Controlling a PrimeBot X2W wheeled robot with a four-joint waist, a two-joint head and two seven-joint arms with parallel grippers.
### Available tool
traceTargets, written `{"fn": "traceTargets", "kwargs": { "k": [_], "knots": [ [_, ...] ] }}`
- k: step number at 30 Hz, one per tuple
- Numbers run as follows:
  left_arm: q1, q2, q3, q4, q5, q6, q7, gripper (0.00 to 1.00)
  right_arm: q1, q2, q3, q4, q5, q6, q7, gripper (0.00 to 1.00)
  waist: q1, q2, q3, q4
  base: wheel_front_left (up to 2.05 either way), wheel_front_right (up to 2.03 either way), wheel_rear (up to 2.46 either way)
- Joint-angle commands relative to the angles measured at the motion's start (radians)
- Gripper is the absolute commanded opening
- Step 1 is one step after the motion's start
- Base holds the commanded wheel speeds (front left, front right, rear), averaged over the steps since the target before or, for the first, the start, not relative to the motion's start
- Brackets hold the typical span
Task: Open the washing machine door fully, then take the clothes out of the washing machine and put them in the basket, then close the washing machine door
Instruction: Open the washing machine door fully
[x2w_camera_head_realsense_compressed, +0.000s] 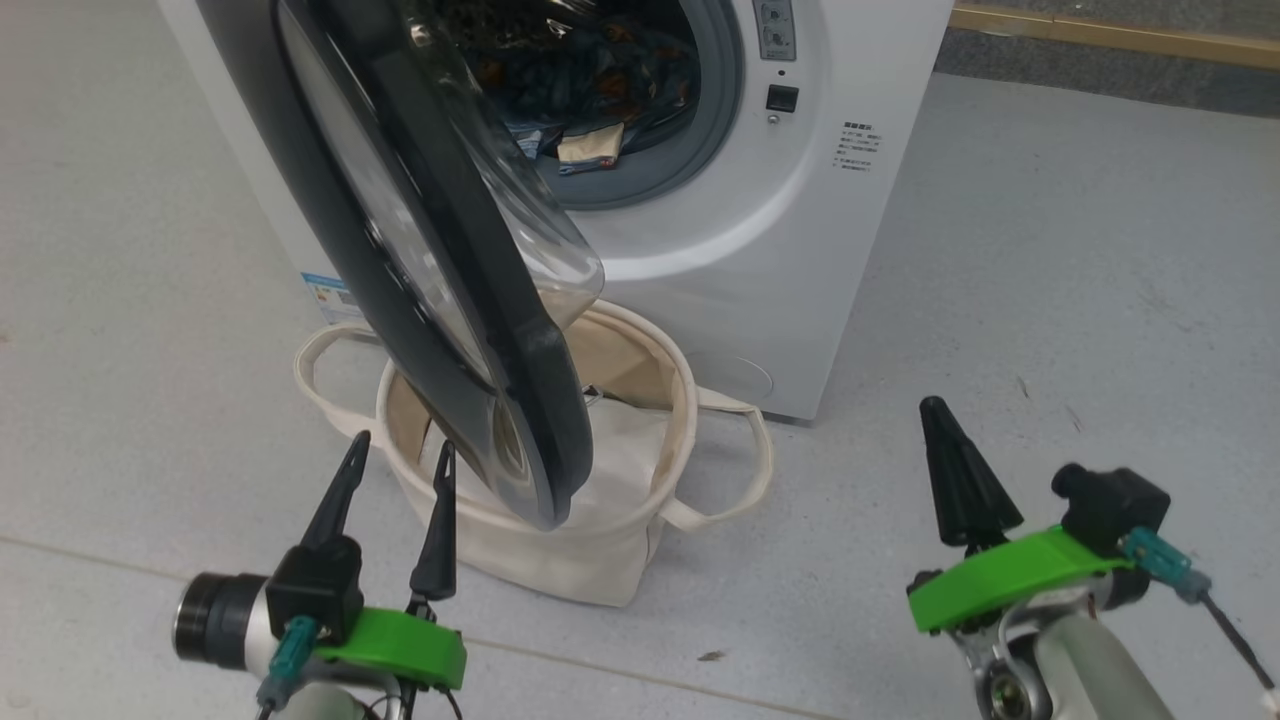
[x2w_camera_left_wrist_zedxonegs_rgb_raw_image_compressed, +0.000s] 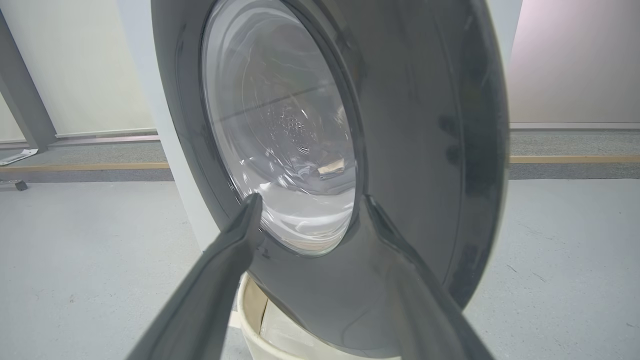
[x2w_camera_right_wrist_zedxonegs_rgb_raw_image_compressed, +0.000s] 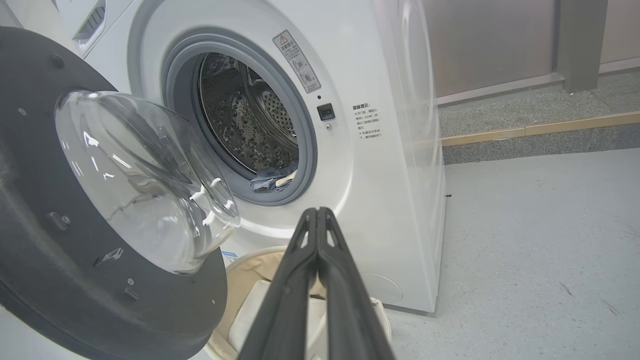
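A: Washing machine door (x2w_camera_head_realsense_compressed: 535, 400)?
B: Swung well out from the washing machine (x2w_camera_head_realsense_compressed: 760, 250); top cut off at the frame edge.
A: Clothes (x2w_camera_head_realsense_compressed: 590, 90)?
B: Low in the washing machine's drum, at the front lip. Partly hidden behind the door's glass bowl, prints hard to make out.
A: Basket (x2w_camera_head_realsense_compressed: 560, 560)?
B: On the floor just before the washing machine, under the door, half hidden by the rim.
A: Grippers?
B: Left gripper (x2w_camera_head_realsense_compressed: 404, 441) spread wide, empty, close before the door's outer face; contact unclear. Right gripper (x2w_camera_head_realsense_compressed: 935, 408) clenched on nothing, out before the washing machine, apart from it.
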Motion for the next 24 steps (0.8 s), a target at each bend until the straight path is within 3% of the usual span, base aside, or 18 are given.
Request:
{"fn": "traceTargets", "kwargs": {
  "k": [1, 2, 3, 4, 5, 9, 24],
  "knots": [
    [-0.022, 0.018, 0.036, -0.037, -0.01, 0.004, -0.006, 1.0, -0.007, 0.013, 0.011, -0.052, -0.019, 0.0, -0.012, 0.0, 0.0, -0.0001, 0.001, -0.002, 0.0, 0.0, 0.0],
    [-0.021, 0.017, 0.036, -0.036, -0.011, 0.004, -0.006, 1.0, 0.01, 0.016, 0.003, -0.065, -0.039, 0.0, -0.012, 0.0, 0.0, -0.0001, 0.001, -0.004, 0.0, 0.0, 0.0],
    [-0.02, 0.016, 0.036, -0.033, -0.011, 0.003, -0.006, 1.0, 0.026, 0.019, -0.01, -0.068, -0.054, 0.0, -0.012, 0.37, 0.0, -0.0001, 0.0, -0.005, 0.0, 0.0, 0.0],
    [-0.019, 0.016, 0.036, -0.031, -0.011, 0.003, -0.006, 1.0, 0.04, 0.022, -0.024, -0.068, -0.066, 0.0, -0.012, 0.93, 0.0, -0.0001, -0.002, -0.006, 0.0, 0.0, 0.0],
    [-0.018, 0.016, 0.035, -0.029, -0.011, 0.002, -0.006, 1.0, 0.049, 0.024, -0.035, -0.071, -0.081, 0.0, -0.012, 1.0, 0.0, -0.0001, -0.002, -0.007, 0.0, 0.0, 0.0],
    [-0.011, 0.018, 0.037, -0.021, -0.012, 0.001, -0.006, 1.0, 0.077, 0.03, -0.065, -0.077, -0.115, 0.0, -0.012, 1.0, 0.0, -0.0001, -0.008, -0.009, 0.0, 0.0, 0.0],
    [0.012, 0.014, 0.043, 0.004, -0.022, -0.002, -0.006, 1.0, 0.081, 0.031, -0.047, -0.084, -0.065, 0.0, -0.012, 1.0, 0.0, -0.0001, -0.019, -0.002, 0.0, 0.0, 0.0]
  ]
}}
